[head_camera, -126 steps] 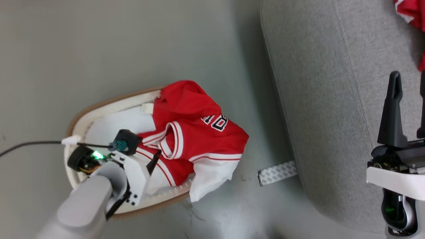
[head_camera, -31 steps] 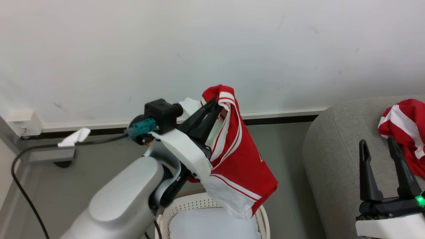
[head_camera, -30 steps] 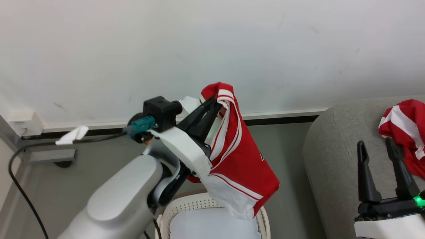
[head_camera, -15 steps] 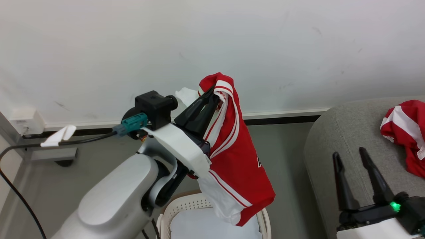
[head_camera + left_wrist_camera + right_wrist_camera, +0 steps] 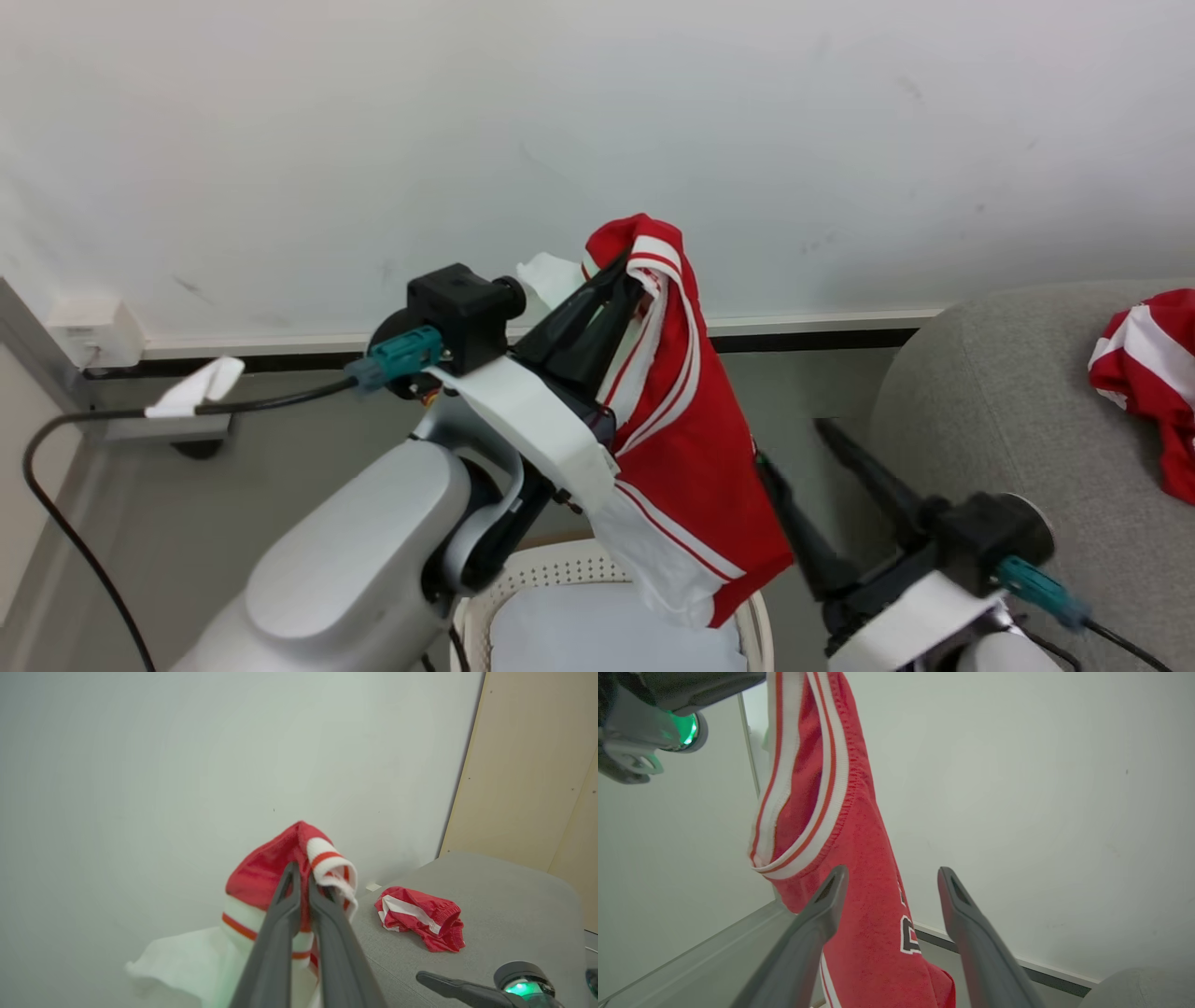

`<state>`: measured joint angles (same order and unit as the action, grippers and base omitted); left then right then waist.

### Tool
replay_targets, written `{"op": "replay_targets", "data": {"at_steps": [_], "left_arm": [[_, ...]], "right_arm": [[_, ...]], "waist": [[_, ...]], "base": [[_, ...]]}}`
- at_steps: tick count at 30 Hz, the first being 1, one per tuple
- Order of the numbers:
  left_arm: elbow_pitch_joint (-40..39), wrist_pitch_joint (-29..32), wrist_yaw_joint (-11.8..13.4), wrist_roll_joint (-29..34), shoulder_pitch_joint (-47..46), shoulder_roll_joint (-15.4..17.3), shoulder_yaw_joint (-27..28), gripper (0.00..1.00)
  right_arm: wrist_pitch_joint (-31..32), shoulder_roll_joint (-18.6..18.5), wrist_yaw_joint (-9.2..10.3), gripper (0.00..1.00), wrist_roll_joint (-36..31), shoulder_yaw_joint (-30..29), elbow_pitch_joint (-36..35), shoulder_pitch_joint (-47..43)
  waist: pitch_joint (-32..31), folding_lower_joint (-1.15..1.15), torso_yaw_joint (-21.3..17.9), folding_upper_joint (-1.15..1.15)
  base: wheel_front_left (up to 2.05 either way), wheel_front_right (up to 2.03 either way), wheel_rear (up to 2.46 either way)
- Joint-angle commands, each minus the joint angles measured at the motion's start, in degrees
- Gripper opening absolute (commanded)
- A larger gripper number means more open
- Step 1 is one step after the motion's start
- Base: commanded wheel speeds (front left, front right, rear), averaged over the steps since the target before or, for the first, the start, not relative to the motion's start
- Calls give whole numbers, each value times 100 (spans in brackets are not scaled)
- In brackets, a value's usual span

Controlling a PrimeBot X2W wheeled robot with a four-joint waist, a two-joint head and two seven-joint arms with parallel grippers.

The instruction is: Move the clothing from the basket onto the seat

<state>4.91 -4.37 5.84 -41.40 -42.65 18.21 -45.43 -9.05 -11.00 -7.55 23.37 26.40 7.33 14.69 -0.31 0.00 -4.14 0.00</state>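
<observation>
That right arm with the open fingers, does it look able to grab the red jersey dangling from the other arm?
Probably yes. The right gripper is open and points at the hanging jersey, with nothing between them. The left gripper, shut on its top, holds it up in open air.

White wall (image 5: pixel 280 140), grey floor (image 5: pixel 233 467), beige panel (image 5: pixel 528 765).
</observation>
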Motion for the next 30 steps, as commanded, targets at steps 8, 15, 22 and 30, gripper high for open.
{"op": "replay_targets", "data": {"at_steps": [8, 15, 22, 30], "left_arm": [[73, 2, -75, -87, -29, -207, -167, 0], [63, 69, -182, 31, -97, -453, -468, 0], [-22, 205, -264, 20, -75, -607, -716, 0], [-113, 298, -232, -16, -25, -602, -804, 0]], "right_arm": [[532, -54, 13, 100, 440, 711, 922, 799], [595, -135, 13, 100, 847, 1224, 1833, 1165], [246, -87, 13, 100, 1232, 1712, 2566, 1404], [-232, 12, 13, 0, 1786, 2258, 3132, 1656]], "waist": [[-67, 0, 301, 0], [-219, 0, 770, 0], [-361, 0, 1143, 0], [-396, 0, 1392, 0]], "base": [[0, 0, 0], [0, 0, 0], [0, 0, 0], [0, 0, 0]]}}
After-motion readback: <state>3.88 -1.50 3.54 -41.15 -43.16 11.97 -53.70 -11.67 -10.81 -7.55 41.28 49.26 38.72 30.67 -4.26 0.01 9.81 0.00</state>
